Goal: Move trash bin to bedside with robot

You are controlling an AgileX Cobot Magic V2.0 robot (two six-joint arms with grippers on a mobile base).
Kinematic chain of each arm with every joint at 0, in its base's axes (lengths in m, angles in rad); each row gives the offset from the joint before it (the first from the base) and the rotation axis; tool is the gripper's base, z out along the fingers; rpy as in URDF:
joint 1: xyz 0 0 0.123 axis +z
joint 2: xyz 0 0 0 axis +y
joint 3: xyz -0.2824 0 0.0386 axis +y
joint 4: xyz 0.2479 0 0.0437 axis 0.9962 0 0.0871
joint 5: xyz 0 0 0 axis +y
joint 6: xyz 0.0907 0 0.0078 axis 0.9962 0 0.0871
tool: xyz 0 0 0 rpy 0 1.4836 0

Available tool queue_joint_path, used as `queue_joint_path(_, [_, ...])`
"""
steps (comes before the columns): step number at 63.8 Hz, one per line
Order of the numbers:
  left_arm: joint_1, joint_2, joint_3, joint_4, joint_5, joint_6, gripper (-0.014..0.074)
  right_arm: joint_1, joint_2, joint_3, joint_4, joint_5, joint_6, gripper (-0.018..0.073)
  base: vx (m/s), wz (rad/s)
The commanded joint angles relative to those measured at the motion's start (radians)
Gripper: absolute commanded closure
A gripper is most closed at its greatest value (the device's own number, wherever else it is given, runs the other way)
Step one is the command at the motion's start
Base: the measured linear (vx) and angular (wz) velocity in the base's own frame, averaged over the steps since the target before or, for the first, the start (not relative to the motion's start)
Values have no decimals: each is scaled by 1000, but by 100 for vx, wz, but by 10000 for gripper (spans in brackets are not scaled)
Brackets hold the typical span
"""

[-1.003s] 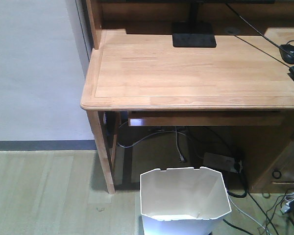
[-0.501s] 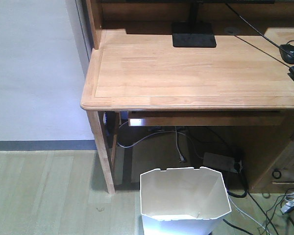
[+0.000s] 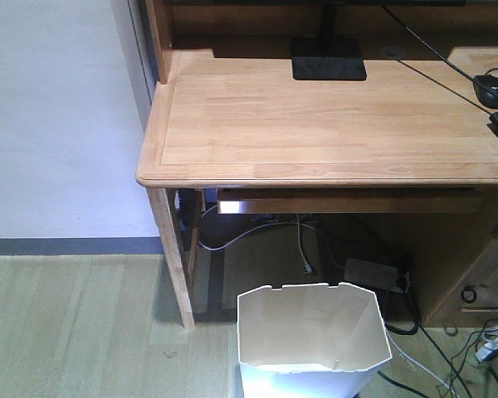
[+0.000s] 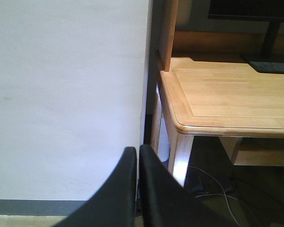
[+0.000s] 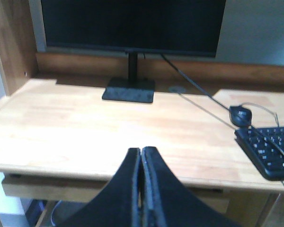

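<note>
The left gripper (image 4: 137, 155) and the right gripper (image 5: 141, 153) each have their jaws pressed together, holding nothing. The white trash bin (image 3: 312, 336) stands on the floor before the wooden desk (image 3: 315, 124)

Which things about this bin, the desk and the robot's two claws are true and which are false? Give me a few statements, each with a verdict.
1. The white trash bin stands upright on the floor in front of the desk. True.
2. The left claw is gripping the bin. False: it is shut on nothing, and points at the wall beside the desk.
3. The right claw is shut and faces the monitor. True.
4. The keyboard lies at the desk's left end. False: it is at the right end, near the mouse.
5. Cables trail under the desk. True.
</note>
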Motion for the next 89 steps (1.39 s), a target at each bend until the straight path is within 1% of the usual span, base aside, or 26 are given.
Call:
queue_joint_path(1, [0,-14,12,-4,-69,-6,602,1,27,-35,2,-70,-10,568,0,0])
queue_joint_path(13, [0,-14,12,-4,-69,-6,602,1,32,-35,2,-87,-10,554,0,0])
queue_joint_path(22, [0,-14,12,-4,-69,-6,602,1,32,-35,2,-115,-10,497,0,0])
queue_joint_path(29, [0,-14,12,-4,-69,-6,602,1,32,-35,2,-121,-10,417,0,0])
queue_joint_path(34, [0,-14,12,-4,-69,-6,602,1,32,-35,2,-121,-10,342,0,0])
queue_joint_path(48, [0,-14,12,-4,-69,-6,602,1,32,-35,2,-121,0,84,0,0])
queue_joint_path(55, [0,-14,12,-4,-69,-6,602,1,32,-35,2,-121,0,3,0,0])
queue_joint_path(60, [0,-14,12,-4,-69,-6,602,1,32,-35,2,-121,0,-17,0,0])
queue_joint_path(89, [0,-14,12,-4,-69,-6,602,1,32,-35,-6,-125,-22,-14,0,0])
